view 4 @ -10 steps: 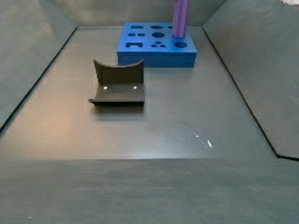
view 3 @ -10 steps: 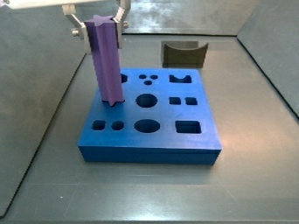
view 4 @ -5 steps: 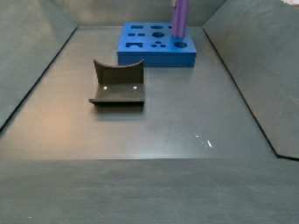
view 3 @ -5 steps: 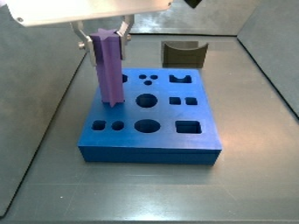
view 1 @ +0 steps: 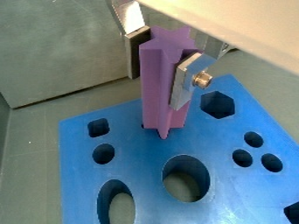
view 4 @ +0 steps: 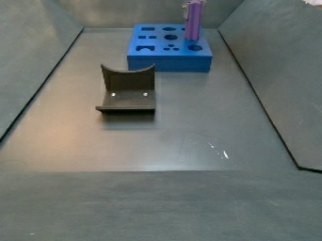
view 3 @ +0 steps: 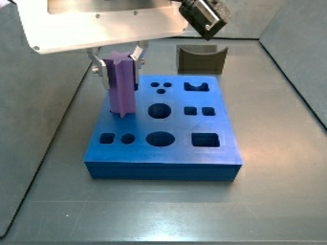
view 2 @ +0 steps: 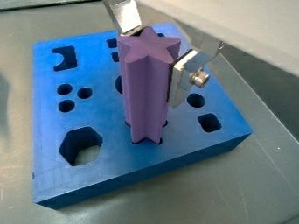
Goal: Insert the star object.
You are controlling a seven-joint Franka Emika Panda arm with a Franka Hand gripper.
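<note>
- Wrist views: hand (view 1: pixel 163 54) sits over the blue block (view 1: pixel 222 188), silver fingers (view 2: pixel 187 74) flat against opposite faces of the star object (view 2: pixel 149 83), closed on it near its top.
- Star object (view 1: pixel 162 87) stands upright, lower end in a hole of the blue block (view 2: pixel 70 175); how deep it sits I can't tell.
- Side view: hand (view 3: pixel 121 57) under the white wrist housing, star object (view 3: pixel 122 86) at the block's (view 3: pixel 166 153) far-left area, beside the small round holes.
- Dark fixture (view 3: pixel 201 57) stands on the table (view 3: pixel 281 191) behind the block, apart from it.
- Opposite side view: block (view 4: pixel 151 58) at the far end of the table (view 4: pixel 189 188), star object (view 4: pixel 195 21) on its right edge, fixture (view 4: pixel 126 89) well apart, mid-table.
</note>
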